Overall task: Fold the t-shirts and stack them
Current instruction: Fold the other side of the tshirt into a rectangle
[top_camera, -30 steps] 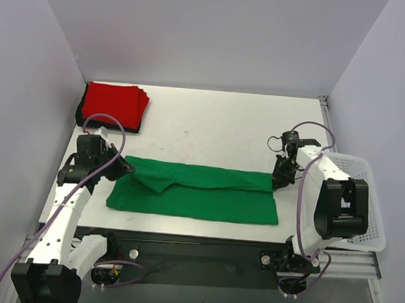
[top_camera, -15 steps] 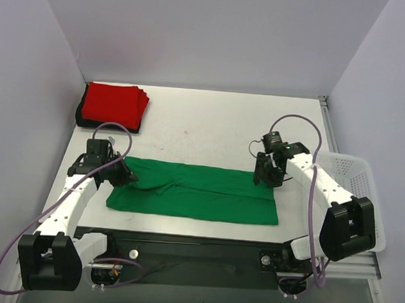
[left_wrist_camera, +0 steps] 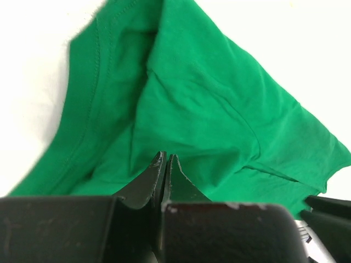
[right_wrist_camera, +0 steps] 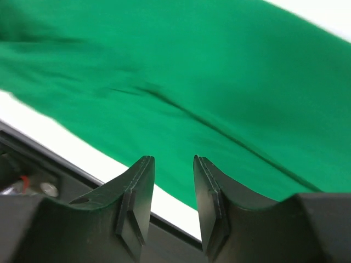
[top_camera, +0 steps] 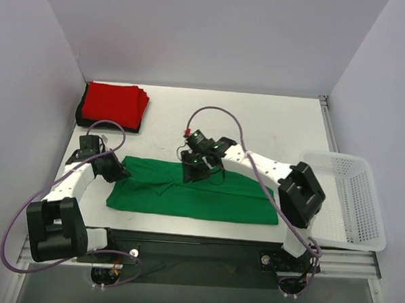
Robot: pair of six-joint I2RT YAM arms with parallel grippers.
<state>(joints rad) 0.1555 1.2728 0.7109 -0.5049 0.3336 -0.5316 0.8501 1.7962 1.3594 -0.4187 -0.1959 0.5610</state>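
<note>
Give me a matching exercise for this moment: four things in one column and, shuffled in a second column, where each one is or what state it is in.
Things:
1. green t-shirt
2. red t-shirt
3. white mesh basket
4. right gripper

Places or states:
A. folded, far-left corner
B. open, just above green fabric
C. far right side
D. laid out in a long strip, centre

Pairs: 1-D, 2-A, 3-C, 4-B
</note>
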